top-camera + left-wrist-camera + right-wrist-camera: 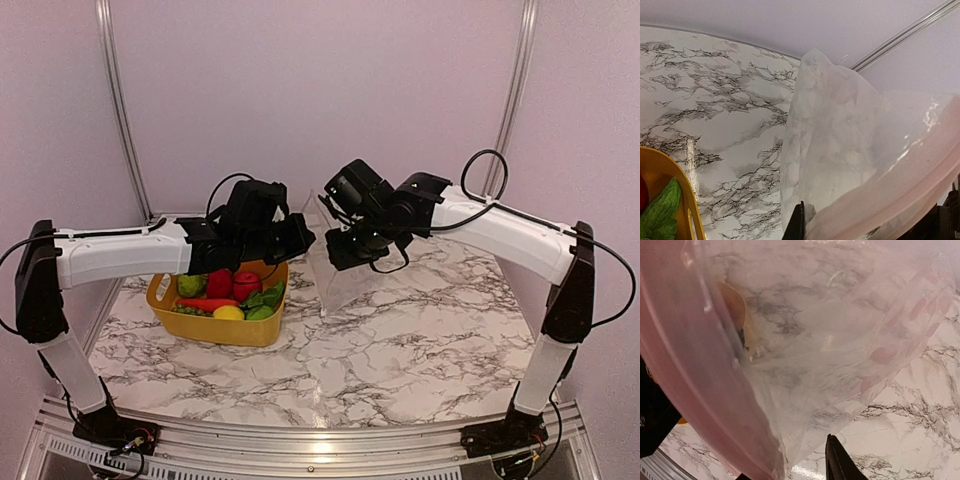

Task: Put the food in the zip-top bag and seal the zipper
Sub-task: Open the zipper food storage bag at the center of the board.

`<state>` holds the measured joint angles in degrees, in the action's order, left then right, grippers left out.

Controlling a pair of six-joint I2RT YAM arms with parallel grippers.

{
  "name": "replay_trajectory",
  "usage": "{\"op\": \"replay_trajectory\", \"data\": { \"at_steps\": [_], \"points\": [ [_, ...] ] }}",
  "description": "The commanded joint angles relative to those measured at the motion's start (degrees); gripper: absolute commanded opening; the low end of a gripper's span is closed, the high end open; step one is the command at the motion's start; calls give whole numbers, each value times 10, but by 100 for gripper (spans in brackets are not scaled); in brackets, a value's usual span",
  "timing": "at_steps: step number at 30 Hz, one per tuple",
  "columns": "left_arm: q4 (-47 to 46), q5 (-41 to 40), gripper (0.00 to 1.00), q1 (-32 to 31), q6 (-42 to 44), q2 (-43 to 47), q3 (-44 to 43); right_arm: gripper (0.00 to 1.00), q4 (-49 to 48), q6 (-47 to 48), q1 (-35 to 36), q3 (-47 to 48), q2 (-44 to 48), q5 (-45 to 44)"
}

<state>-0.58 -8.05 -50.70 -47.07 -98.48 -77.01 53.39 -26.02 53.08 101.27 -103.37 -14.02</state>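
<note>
The clear zip-top bag (350, 275) hangs between my two grippers above the marble table, right of the basket. My left gripper (302, 238) is shut on its mouth edge. In the left wrist view one dark finger (799, 224) shows against the bag (835, 145), and the pinkish zipper (900, 185) runs across and hides the other. My right gripper (334, 250) is open around the other side. Its wrist view shows one finger (837, 462), the bag (830, 340) and the zipper (685, 370). The food lies in the basket: red fruits (246, 284), carrot (205, 303), lemon (229, 313), green pieces (264, 299).
The yellow basket (215, 332) sits on the table at left centre, under my left arm. Its rim (670, 185) and a green leaf (660, 212) show in the left wrist view. Metal frame posts stand at the back corners.
</note>
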Motion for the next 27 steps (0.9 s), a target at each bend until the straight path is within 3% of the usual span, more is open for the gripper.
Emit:
{"op": "replay_trajectory", "data": {
  "at_steps": [1, 7, 13, 16, 20, 27],
  "points": [
    [-47, 9, 0, -2, -17, 4, 9, 34, -44, -7, -4, -5, 9, 13],
    [-61, 22, 0, -2, -44, -1, 9, 34, -91, 0, -3, -22, 19, 5],
    [-28, 27, 0, -2, -53, -11, -3, 0, -70, 10, -6, -7, 42, -122],
    [51, 2, 1, -2, -55, -28, -25, 0, -51, 18, -17, -3, 65, -167],
    [84, -4, 24, -2, -45, -41, -42, 0, -38, 28, -39, -14, 82, -169],
    [13, 42, 59, -7, 75, -19, -68, 0, -42, 40, -49, -24, 76, -122]
  ]
}}
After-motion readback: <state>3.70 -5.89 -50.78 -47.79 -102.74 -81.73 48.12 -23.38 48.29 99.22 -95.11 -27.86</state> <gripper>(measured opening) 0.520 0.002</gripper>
